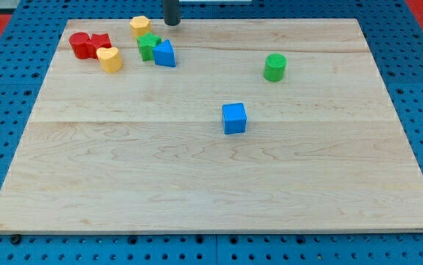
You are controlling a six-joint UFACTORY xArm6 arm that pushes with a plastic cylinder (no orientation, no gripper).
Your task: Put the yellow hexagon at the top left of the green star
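The yellow hexagon (140, 26) lies near the board's top edge at the view's upper left. The green star (148, 46) sits just below and slightly right of it, the two almost touching. A blue triangular block (165, 54) touches the star's right side. My tip (172, 22) is at the top edge, just right of the yellow hexagon and above the blue triangular block, with a small gap to each.
A red cylinder (79, 45) and a red star (99, 44) sit at the far upper left, with a yellow heart-like block (110, 59) just below them. A green cylinder (275, 67) stands at the upper right. A blue cube (234, 118) lies near the wooden board's (211, 184) middle.
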